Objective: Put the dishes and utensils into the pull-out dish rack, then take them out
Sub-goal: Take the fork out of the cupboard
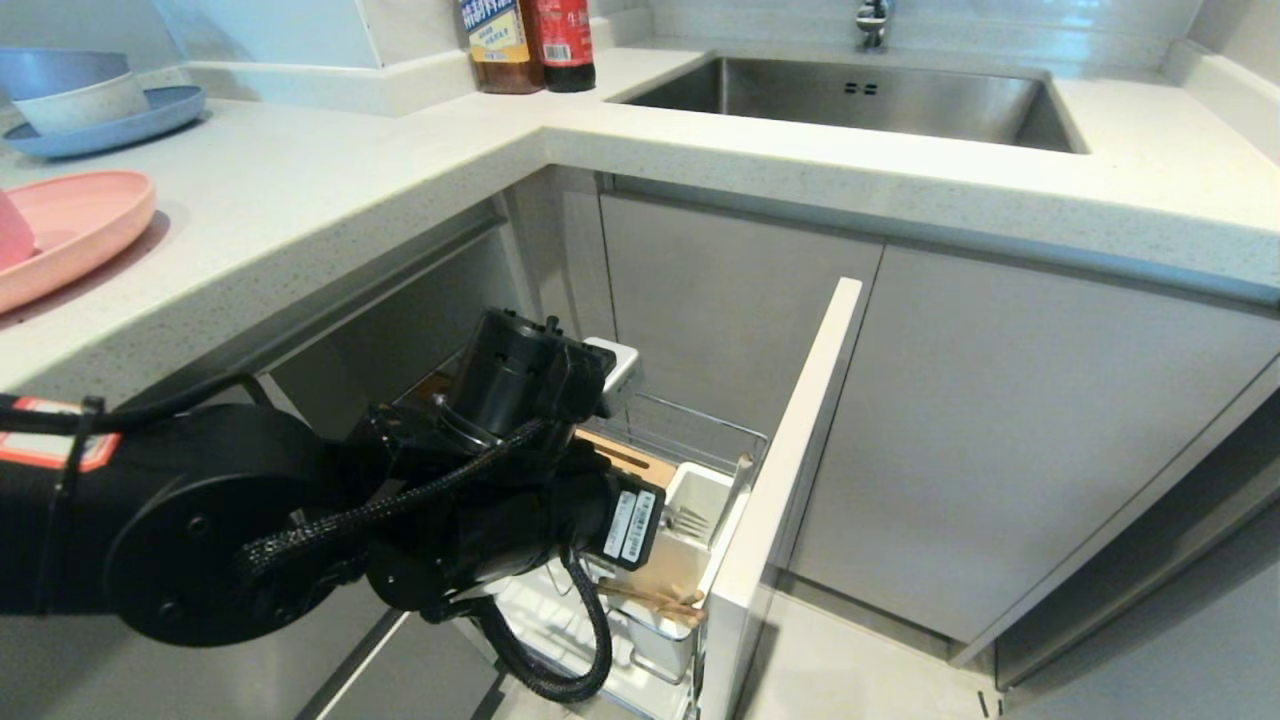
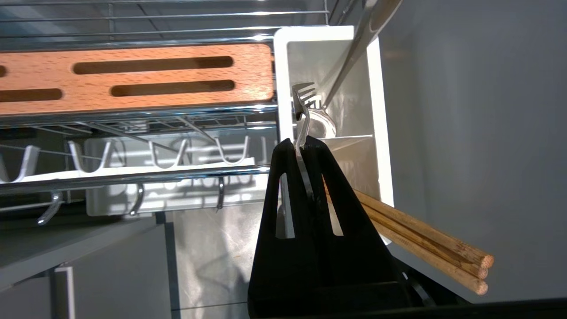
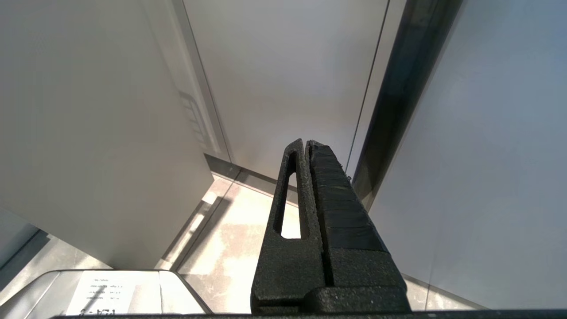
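Speckled white countertop (image 1: 330,190), steel sink (image 1: 860,100), grey cabinets (image 1: 1000,430)

The silver fork (image 2: 303,113) is pinched by its handle between the tips of the left claw (image 2: 303,144), tines beyond them over the white cup (image 2: 376,88) of the pulled-out wire rack (image 1: 700,430). The wooden chopsticks (image 2: 425,246) lean out of the cup just beside the claw. The pink plate (image 1: 75,235) and bowl (image 1: 12,235) sit on the table, well apart from the claw.
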